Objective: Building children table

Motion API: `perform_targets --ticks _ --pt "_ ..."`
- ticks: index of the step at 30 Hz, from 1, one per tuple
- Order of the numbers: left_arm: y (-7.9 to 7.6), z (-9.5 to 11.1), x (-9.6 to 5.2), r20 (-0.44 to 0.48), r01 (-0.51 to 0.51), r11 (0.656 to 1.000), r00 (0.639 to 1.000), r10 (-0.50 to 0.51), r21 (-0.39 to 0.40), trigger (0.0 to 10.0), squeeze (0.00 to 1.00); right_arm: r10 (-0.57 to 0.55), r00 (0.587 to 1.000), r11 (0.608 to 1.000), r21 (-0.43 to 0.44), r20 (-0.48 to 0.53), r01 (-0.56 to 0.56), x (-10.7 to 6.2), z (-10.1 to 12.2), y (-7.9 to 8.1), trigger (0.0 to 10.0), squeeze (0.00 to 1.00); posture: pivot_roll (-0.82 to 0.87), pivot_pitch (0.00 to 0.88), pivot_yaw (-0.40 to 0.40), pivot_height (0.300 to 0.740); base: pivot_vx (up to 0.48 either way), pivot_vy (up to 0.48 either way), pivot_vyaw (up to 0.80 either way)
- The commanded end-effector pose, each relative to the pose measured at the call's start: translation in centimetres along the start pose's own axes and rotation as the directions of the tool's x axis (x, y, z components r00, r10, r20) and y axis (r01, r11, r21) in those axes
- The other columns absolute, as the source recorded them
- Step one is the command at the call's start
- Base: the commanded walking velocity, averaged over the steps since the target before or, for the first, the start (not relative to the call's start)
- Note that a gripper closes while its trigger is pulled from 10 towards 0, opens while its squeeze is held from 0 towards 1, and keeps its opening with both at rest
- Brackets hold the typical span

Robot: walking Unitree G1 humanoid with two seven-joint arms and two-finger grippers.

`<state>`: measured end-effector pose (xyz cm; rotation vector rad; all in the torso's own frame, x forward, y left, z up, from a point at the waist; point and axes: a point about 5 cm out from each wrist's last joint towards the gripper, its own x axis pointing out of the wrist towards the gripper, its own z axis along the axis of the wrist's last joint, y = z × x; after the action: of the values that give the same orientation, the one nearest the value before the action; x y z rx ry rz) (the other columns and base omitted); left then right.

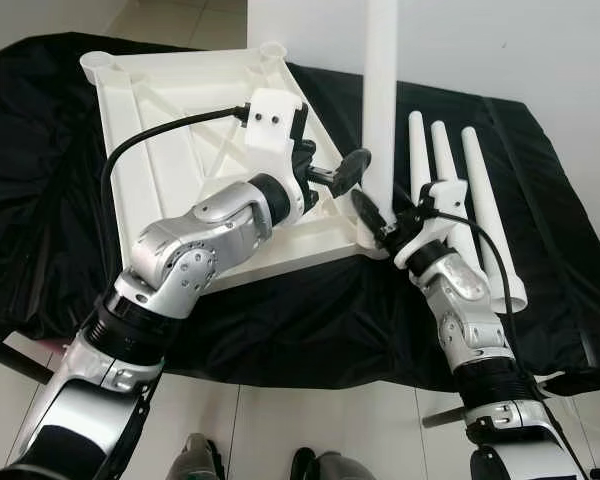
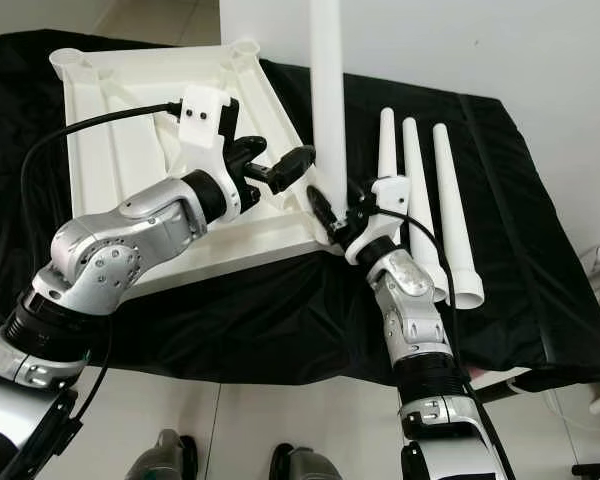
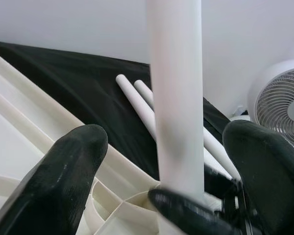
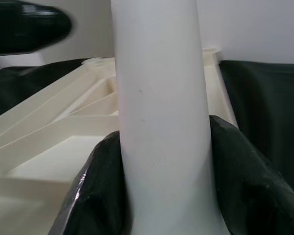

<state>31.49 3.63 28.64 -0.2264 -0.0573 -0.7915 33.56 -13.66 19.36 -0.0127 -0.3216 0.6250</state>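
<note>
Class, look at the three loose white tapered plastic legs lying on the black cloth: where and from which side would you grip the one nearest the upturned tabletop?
Grip the nearest white tapered plastic leg near its slim upper half, coming from above, fingers across its width. It lies flat on the black cloth close beside its neighbour, so the gap is tight. The right claw, its hold on the upright leg, must let go first.

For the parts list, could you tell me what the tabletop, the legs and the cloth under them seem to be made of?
Tabletop: looks like moulded white plastic, matt, with cast ribs and corner sockets.
Legs: same off-white plastic look, smooth tapered tubes; the loose ones show hollow ends.
Cloth: black fabric, slightly shiny, with creases and folds.
</note>
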Motion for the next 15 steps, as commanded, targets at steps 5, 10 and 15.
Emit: perform_targets --ticks 5,10,15 --pt "-2.6 1.4 0.3 0.045 0.494 0.868 0.869 -0.492 -0.052 10.0 0.0 0.142 0.99 0.99 0.004 -0.021 -0.142 -0.6 -0.1 1.4 10.0 0.0 0.1 0.117 -0.089 0.74 0.0 0.0 0.0" --pt "-2.5 1.8 0.9 0.061 0.499 0.864 0.867 -0.495 -0.07 10.0 0.0 0.179 0.984 0.984 0.017 -0.024 -0.178 -0.7 -0.2 1.8 10.0 0.0 0.1 0.102 -0.08 0.74 0.0 0.0 0.0" --pt "-2.3 2.4 1.2 0.082 0.503 0.86 0.864 -0.497 -0.087 10.0 0.0 0.186 0.982 0.983 0.012 -0.036 -0.185 -0.9 -0.3 1.9 10.0 0.0 0.09 0.095 -0.075 0.74 0.0 0.0 0.0"
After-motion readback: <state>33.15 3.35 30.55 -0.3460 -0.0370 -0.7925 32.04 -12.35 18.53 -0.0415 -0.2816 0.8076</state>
